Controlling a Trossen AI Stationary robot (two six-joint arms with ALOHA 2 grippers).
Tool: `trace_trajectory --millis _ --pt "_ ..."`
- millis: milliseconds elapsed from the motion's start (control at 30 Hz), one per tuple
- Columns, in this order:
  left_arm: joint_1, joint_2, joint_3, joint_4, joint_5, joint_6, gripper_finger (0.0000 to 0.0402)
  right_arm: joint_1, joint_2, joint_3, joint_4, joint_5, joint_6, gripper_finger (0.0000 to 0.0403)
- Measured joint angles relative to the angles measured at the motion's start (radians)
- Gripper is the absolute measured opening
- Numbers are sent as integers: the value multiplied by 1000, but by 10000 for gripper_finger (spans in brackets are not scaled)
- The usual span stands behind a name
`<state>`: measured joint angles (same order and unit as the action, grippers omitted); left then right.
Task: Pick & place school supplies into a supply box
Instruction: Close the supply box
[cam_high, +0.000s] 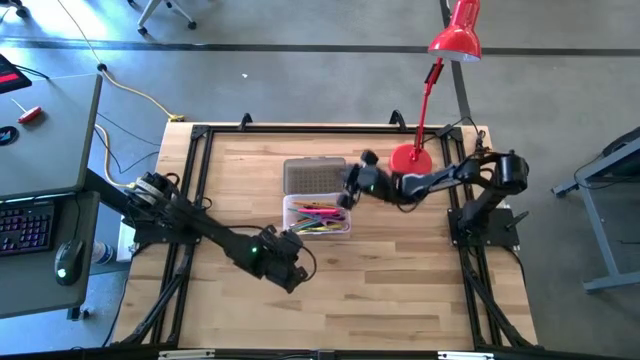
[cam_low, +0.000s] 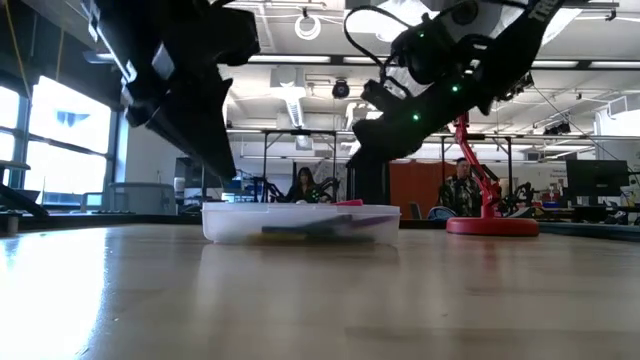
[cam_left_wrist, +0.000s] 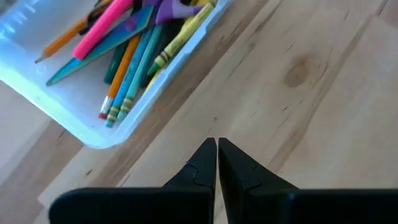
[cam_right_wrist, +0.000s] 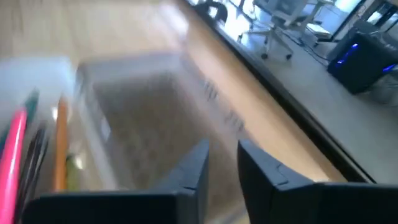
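The right gripper (cam_high: 352, 186) hung just above the ribbed lid (cam_high: 314, 175), fingers slightly parted and empty. The left gripper (cam_high: 292, 262), fingers pressed together and empty, waited near the supply box (cam_high: 317, 215), which held the pencils and markers (cam_left_wrist: 134, 46). Judged risk: descending off-centre, the right fingers could skate the lid across the table (cam_high: 400, 280) instead of gripping it.
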<state>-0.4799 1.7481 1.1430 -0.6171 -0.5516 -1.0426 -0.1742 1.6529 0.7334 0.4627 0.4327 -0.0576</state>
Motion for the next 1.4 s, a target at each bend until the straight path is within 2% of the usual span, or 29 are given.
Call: trace_trajectory --millis 133,233,367,433,600,767,833,933,1067,1400 --pt "2 0 -59 75 8 0 21 -143 -3 27 76 -171 61 10" --pt "3 0 -107 158 45 20 11 -233 17 114 -32 -318 98 9" --pt "2 0 -166 246 67 17 26 -299 99 255 -248 -341 104 2" --pt "3 0 -190 290 66 13 25 -326 141 316 -315 -392 124 2" --pt "14 1 -222 339 30 8 10 -375 225 456 -431 -481 289 1" --pt "63 47 -226 336 23 -12 20 -373 285 526 -582 -490 319 1" --pt "88 61 -223 345 49 -11 14 -371 310 525 -607 -492 319 1" --pt "107 64 -222 355 77 -9 10 -376 332 521 -600 -521 331 0" --pt "111 65 -222 362 53 5 14 -379 347 524 -597 -536 350 0" --pt "113 67 -223 363 70 18 10 -378 309 523 -499 -461 337 0"
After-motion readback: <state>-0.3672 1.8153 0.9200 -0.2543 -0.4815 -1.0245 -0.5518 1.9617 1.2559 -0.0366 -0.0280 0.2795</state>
